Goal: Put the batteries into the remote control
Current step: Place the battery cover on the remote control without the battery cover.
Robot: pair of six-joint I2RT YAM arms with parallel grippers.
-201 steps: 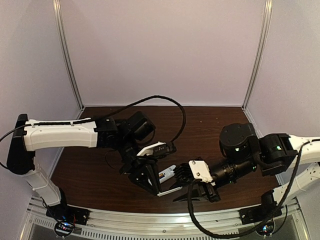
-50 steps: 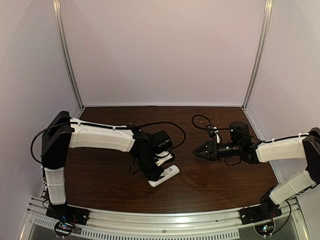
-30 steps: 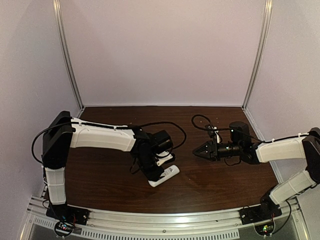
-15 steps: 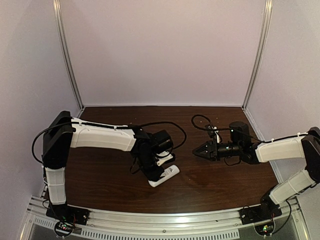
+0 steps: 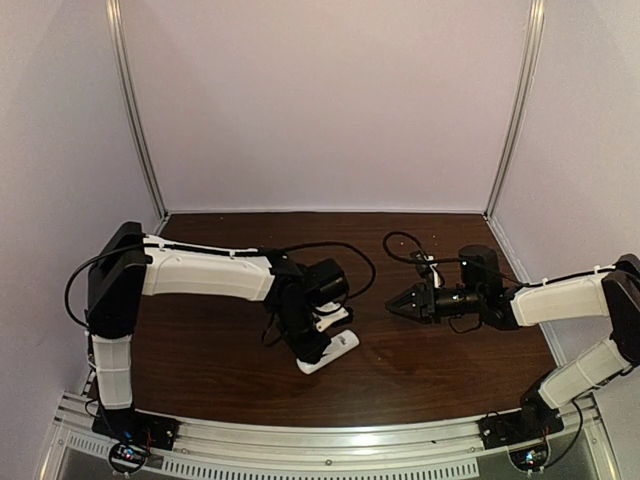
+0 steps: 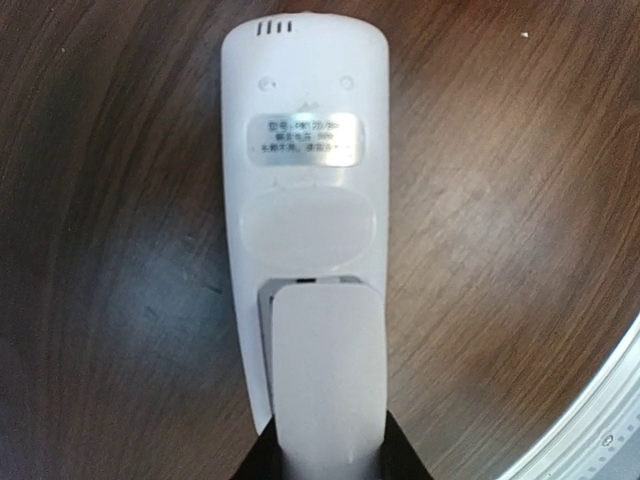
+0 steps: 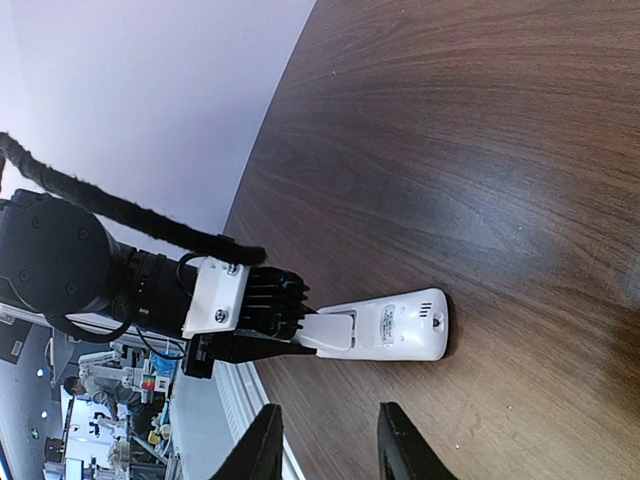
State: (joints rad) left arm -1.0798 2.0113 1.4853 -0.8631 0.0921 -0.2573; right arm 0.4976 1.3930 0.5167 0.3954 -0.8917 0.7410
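The white remote control (image 6: 305, 130) lies back-up on the dark wooden table, its label showing. It also shows in the top view (image 5: 340, 346) and the right wrist view (image 7: 400, 327). My left gripper (image 6: 328, 462) is shut on the white battery cover (image 6: 325, 380) and holds it over the recess at the remote's near end. My right gripper (image 5: 400, 303) is open and empty, well to the right of the remote and pointing at it; its fingertips (image 7: 265, 440) show at the bottom of its own view. The batteries are hidden.
A metal rail (image 5: 320, 452) runs along the table's near edge, close to the remote, and shows in the left wrist view (image 6: 600, 430). A black cable (image 5: 400, 240) loops behind the right arm. Purple walls enclose the back and sides.
Since 6.7 s ago only the right arm has left the front centre; the remote now lies on the table and the right arm has drawn back right. In the last second almost nothing has moved.
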